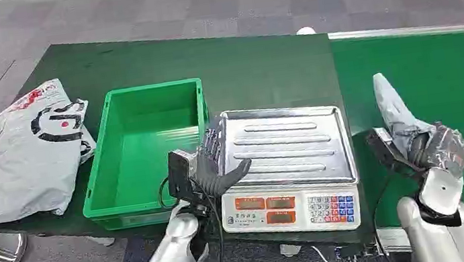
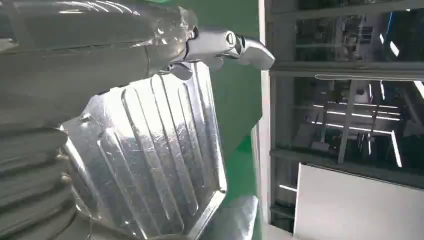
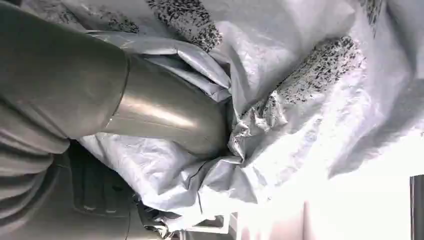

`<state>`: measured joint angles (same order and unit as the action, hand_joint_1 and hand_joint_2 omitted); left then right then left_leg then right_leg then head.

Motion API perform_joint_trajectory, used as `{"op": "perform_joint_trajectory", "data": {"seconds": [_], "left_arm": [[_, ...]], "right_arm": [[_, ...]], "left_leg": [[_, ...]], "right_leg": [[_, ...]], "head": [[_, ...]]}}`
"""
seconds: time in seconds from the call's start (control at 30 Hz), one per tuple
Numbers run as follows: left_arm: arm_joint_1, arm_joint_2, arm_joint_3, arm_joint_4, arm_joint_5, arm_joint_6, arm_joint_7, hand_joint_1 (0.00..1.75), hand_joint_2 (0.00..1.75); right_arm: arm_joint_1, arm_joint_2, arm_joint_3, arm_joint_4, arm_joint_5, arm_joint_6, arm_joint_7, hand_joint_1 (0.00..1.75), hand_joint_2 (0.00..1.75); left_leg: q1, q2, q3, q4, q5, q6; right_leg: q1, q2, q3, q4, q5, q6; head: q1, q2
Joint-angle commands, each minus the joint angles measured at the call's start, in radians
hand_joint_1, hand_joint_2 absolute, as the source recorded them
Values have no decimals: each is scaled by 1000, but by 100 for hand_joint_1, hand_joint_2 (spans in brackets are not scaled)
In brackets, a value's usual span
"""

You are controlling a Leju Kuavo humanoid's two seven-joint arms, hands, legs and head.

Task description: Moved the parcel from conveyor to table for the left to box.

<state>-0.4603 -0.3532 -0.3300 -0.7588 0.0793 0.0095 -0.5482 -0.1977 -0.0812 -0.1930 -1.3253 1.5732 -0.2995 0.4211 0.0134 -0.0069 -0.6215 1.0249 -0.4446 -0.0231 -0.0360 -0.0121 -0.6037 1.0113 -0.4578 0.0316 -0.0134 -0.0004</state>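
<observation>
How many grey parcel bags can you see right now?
2: one parcel gripped in the right hand over the conveyor, one bag lying left of the green bin. None visibly hidden.

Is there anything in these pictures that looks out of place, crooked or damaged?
Nothing looks damaged or spilled. Two small oddities: the grey parcel in the right hand is crumpled and sticks up over the conveyor, and another grey bag hangs over the table's left edge. The green crate is empty.
</observation>
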Motion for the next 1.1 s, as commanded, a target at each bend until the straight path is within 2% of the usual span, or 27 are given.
{"op": "perform_joint_trajectory", "data": {"seconds": [0.03,0.2,0.27,0.47,0.5,0.53,0.57,0.67,0.7,0.77,0.83,0.9,0.93,0.97,1.0,1.03,1.07,1.1], "left_arm": [[8,4,47,11,-4,-4,3,0,175],[8,4,47,11,-4,-4,3,0,175],[8,4,47,11,-4,-4,3,0,175],[8,4,47,11,-4,-4,3,0,175],[8,4,47,11,-4,-4,3,0,175],[8,4,46,11,-5,-2,2,0,175],[7,4,40,12,-6,0,2,0,175],[-11,4,19,33,-23,20,-4,0,175],[-30,4,14,53,-18,35,-10,0,175],[-55,4,27,88,14,8,-13,0,175],[-61,6,36,108,2,16,-25,0,175],[-63,7,43,116,-11,25,-34,0,175],[-63,7,45,115,-12,27,-36,0,175],[-81,9,35,122,-22,20,-37,0,175],[-98,8,32,127,-23,21,-32,0,175],[-98,8,32,127,-23,21,-32,0,175],[-112,5,35,133,-23,22,-26,0,175],[-120,5,34,132,-27,20,-24,0,175]], "right_arm": [[-26,58,-41,-45,-2,-2,-5,175,175],[-26,58,-41,-45,-2,-2,-5,175,175],[-26,58,-41,-45,-2,-2,-5,175,175],[-26,58,-41,-45,-2,-2,-5,175,175],[-26,58,-41,-45,-2,-2,-5,175,175],[-24,47,-33,-49,-2,-38,5,175,175],[-25,62,-36,-74,-2,-107,-31,175,175],[-23,1,18,-141,-2,-207,-48,175,175],[-42,-3,3,-115,-2,-256,-109,175,175],[-58,-68,-5,-13,-84,-375,-235,175,175],[-50,-107,-5,3,-160,-399,-327,175,175],[-80,-79,-15,35,-190,-399,-436,175,175],[-99,-72,4,51,-215,-399,-473,175,175],[-202,-50,223,246,-320,-308,-717,175,175],[-271,24,318,377,-240,-372,-611,175,175],[-271,24,318,377,-240,-372,-611,175,175],[-318,69,419,461,-183,-399,-516,175,175],[-347,109,523,544,-129,-391,-464,175,175]], "left_leg": [[0,4,6,-2,-2,1],[0,3,4,-1,-1,1],[1,5,8,-4,-2,1],[0,2,3,-1,-1,1],[1,5,8,-4,-2,2],[0,3,4,-2,-1,1],[0,4,8,-3,-2,2],[0,3,5,-2,-2,1],[0,4,7,-3,-2,2],[0,2,3,-1,-1,1],[0,0,3,-1,0,1],[0,0,4,-1,0,1],[0,1,5,-2,0,2],[0,4,4,-1,-1,1],[0,6,7,-3,-1,2],[1,15,6,-1,-2,1],[1,18,8,-2,-2,1],[2,18,5,-2,-3,0]], "right_leg": [[1,5,4,-3,0,-3],[0,3,2,-1,0,-3],[1,5,6,-4,0,-5],[0,2,2,-1,0,-2],[1,5,7,-5,0,-5],[0,3,3,-2,0,-2],[1,5,6,-4,0,-4],[0,4,3,-2,0,-3],[1,5,5,-3,0,-4],[0,2,2,-1,0,-3],[1,1,3,-2,0,-2],[0,1,3,-2,0,-2],[1,1,5,-3,1,-3],[0,4,3,-2,1,-2],[1,6,5,-4,2,-4],[2,16,1,-2,4,-3],[2,19,2,-4,5,-4],[3,19,1,-2,5,-3]], "head": [[0,0],[0,0],[0,0],[0,0],[0,0],[0,0],[0,0],[0,0],[0,0],[0,0],[0,0],[0,0],[0,0],[0,0],[0,0],[0,0],[0,0],[0,0]]}}
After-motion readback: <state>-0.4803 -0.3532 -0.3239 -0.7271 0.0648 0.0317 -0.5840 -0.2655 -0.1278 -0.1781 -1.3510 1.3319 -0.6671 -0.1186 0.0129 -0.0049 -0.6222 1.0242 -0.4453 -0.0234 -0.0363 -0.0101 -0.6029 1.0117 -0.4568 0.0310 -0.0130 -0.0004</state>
